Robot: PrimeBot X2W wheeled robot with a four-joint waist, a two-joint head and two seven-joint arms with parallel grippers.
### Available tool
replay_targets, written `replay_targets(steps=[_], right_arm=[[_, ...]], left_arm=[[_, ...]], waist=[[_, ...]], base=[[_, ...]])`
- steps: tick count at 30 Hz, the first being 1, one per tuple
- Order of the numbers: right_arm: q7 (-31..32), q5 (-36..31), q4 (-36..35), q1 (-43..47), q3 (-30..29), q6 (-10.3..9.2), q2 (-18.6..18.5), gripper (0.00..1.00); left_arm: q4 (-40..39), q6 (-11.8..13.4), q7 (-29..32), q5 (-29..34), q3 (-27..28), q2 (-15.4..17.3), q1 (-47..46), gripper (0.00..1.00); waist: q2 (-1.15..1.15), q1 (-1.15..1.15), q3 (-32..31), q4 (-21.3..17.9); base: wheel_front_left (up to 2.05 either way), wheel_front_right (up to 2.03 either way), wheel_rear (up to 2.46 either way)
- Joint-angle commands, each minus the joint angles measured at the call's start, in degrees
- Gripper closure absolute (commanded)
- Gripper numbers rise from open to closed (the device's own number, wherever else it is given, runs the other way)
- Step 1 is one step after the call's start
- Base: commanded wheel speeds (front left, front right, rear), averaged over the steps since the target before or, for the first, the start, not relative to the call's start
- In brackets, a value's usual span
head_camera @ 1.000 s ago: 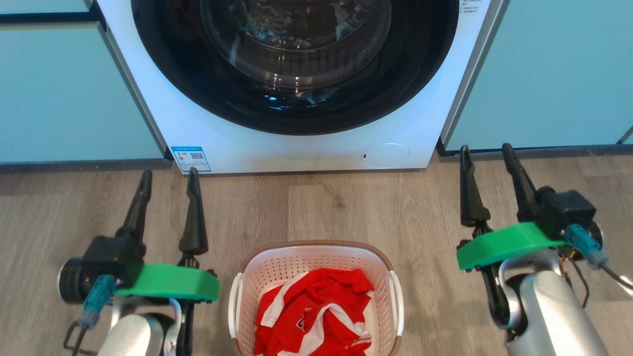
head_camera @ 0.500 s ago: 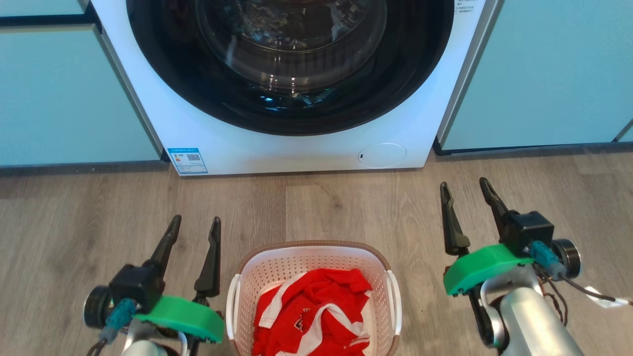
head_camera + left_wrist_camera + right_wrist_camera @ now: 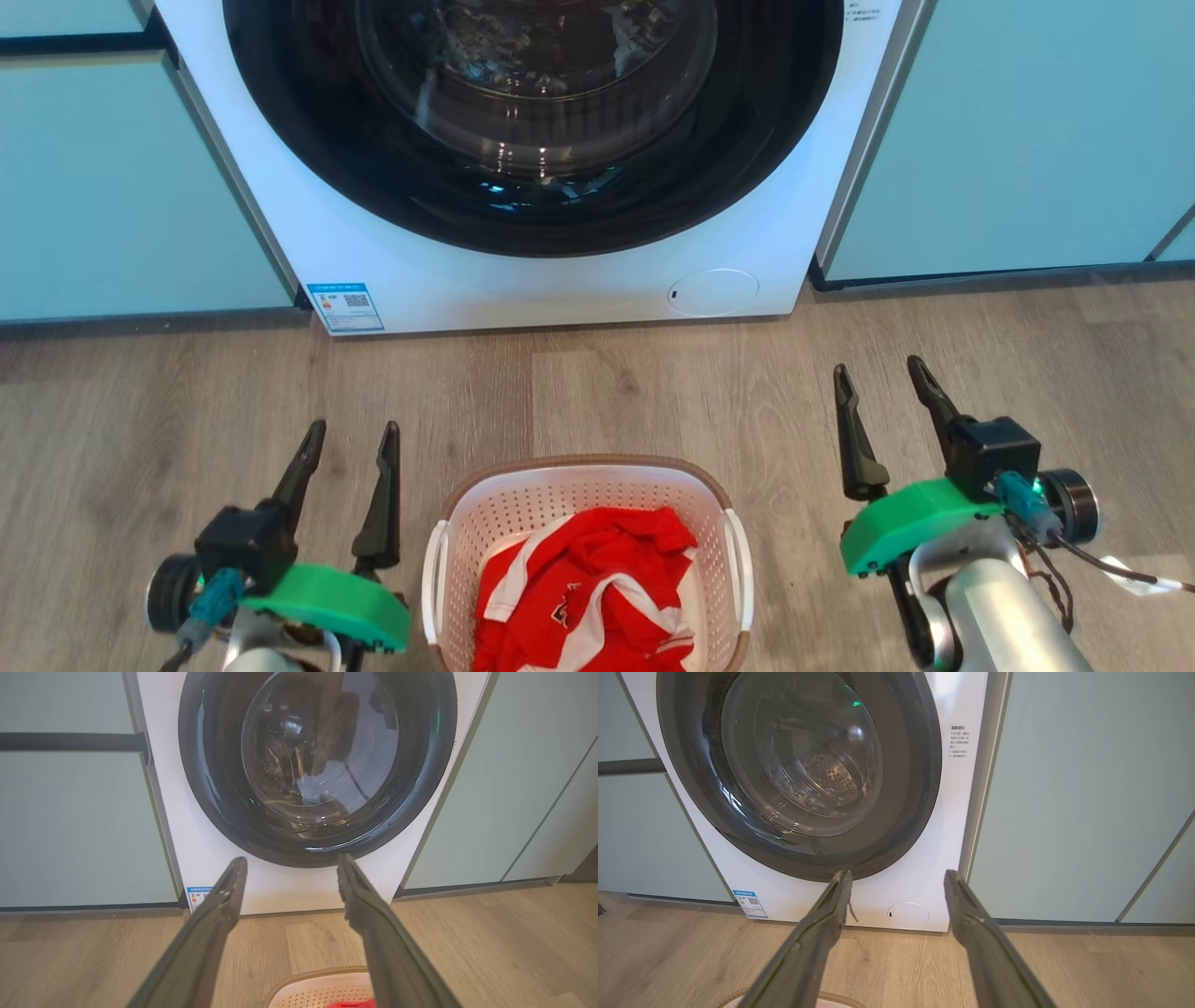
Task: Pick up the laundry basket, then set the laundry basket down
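The laundry basket [image 3: 583, 461] sits on the wood floor [image 3: 131, 401] at the bottom centre of the head view. It is in front of a front-loading washing machine [image 3: 523, 289], and a red and white garment [image 3: 583, 597] is heaped inside it.

Your left claw [image 3: 354, 427] hangs just beside the basket's left side. Your right claw [image 3: 879, 366] is well off to the basket's right. Both are empty, with fingers spread fairly wide and pointing toward the machine.

The step in hand looks like the reach for the white left handle [image 3: 431, 583] and right handle [image 3: 738, 579]. Bring each claw inward and down so that one finger slips under its handle's loop. The right claw has farther to go, so pace the left to match. Close both together and lift level, or the basket may tilt and spill the garment.
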Motion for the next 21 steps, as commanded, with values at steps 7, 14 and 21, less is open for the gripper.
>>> replay_targets(steps=[7, 14, 21], right_arm=[[-0.77, -0.15, -1.15, -1.37, 1.03, 0.35, -0.44, 0.00], [-0.77, -0.15, -0.77, -1.48, 1.15, 0.35, -0.44, 0.00], [-0.77, -0.04, -0.48, -1.67, 1.21, 0.35, -0.44, 0.00]], left_arm=[[-0.08, -0.30, -0.55, -1.58, 1.97, -0.24, -2.20, 0.00], [-0.28, -0.35, -0.55, -1.95, 2.17, -0.25, -2.35, 0.00], [-0.29, -0.37, -0.55, -2.09, 2.26, -0.25, -2.34, 0.00]], waist=[[0.00, 0.00, 0.01, 0.03], [0.00, 0.00, -0.08, 0.02], [0.00, 0.00, 0.04, -0.17]], base=[[0.00, 0.00, 0.00], [0.00, 0.00, 0.00], [0.00, 0.00, 0.00]])
